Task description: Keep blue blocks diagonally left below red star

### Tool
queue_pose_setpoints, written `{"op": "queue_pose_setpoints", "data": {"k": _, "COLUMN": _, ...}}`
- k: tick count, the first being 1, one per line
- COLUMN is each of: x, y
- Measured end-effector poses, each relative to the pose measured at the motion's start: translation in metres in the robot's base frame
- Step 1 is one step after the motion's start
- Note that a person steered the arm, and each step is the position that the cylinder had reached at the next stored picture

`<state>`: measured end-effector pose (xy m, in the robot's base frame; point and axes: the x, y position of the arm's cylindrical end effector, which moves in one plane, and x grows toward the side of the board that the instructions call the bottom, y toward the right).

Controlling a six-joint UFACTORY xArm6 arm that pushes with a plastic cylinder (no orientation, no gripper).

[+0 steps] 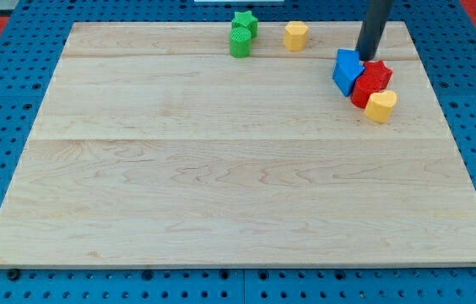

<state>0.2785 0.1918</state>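
A blue block (pixel 347 71) lies near the view's top right, touching the left side of a red star (pixel 378 74). A second red block (pixel 362 92) sits just below, between them, and a yellow heart-like block (pixel 381 105) touches the cluster's lower right. My tip (pixel 365 56) comes down from the view's top and rests at the cluster's upper edge, at the top right corner of the blue block and just up-left of the red star.
A green star (pixel 244 22) and a green cylinder (pixel 240 41) stand together at the top middle of the wooden board (pixel 221 186). A yellow block (pixel 295 35) sits to their right. A blue pegboard surrounds the board.
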Motion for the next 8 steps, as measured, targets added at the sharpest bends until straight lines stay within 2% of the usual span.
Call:
{"op": "queue_pose_setpoints", "data": {"k": 3, "x": -0.034, "y": -0.004}}
{"op": "queue_pose_setpoints", "data": {"k": 4, "x": -0.038, "y": -0.034}}
{"op": "queue_pose_setpoints", "data": {"k": 8, "x": 0.041, "y": -0.037}}
